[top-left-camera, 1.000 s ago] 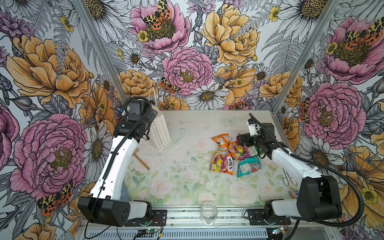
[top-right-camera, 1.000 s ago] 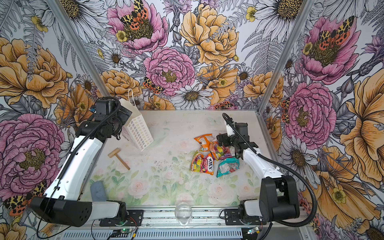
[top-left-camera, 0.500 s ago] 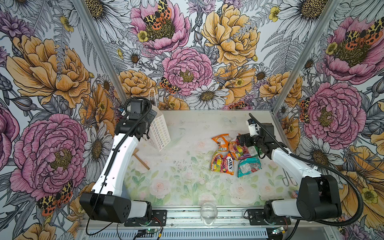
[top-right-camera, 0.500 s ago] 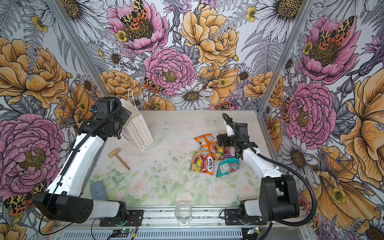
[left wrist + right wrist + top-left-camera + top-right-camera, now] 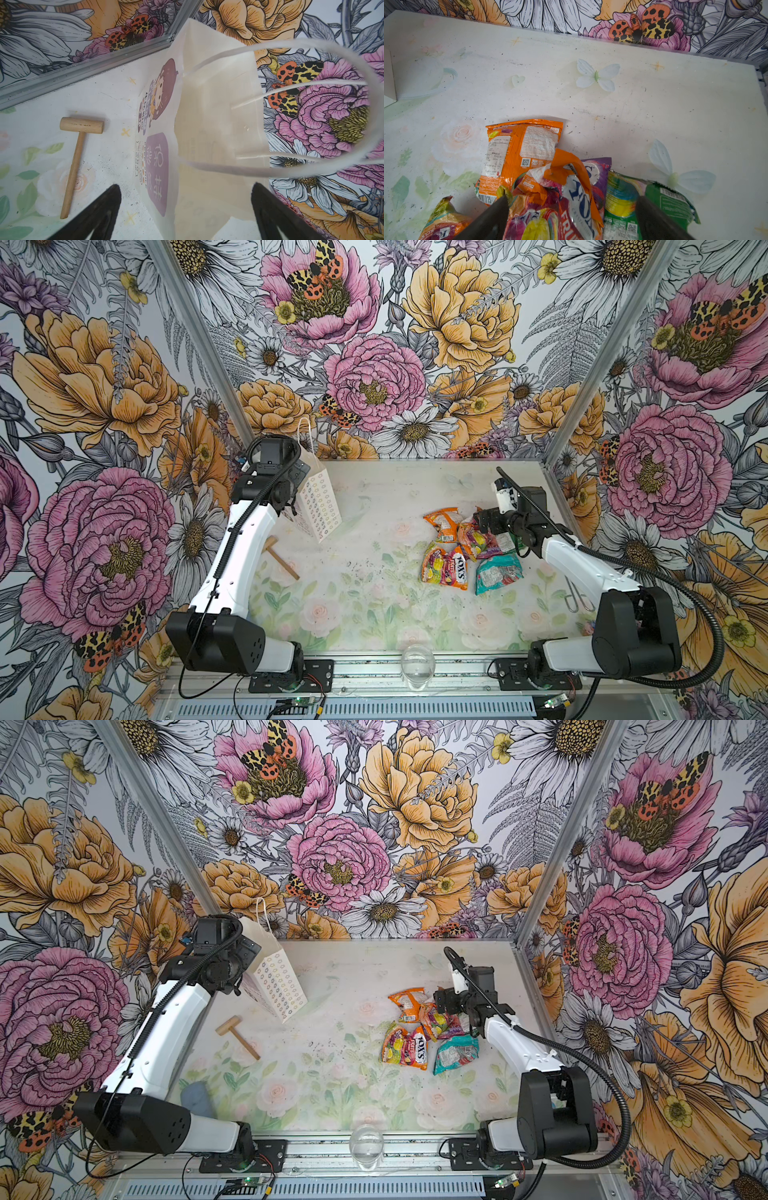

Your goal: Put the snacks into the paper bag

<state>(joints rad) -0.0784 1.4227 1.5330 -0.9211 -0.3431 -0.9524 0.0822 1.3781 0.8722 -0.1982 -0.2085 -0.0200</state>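
**Far left:** left gripper [image 5: 186,186], jaws spread, straddles the mouth of the tilted paper bag [image 5: 320,506], probably to steady it. A wooden mallet [image 5: 282,558] lies just nearer.

**Middle:** bare table [image 5: 374,572] leaves open carrying room.

**Right:** right gripper [image 5: 572,199], jaws spread and empty, hovers over the heaped snacks [image 5: 465,547].

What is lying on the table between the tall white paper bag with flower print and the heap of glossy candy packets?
Nothing: in both top views the table is bare between the paper bag and the candy packets.
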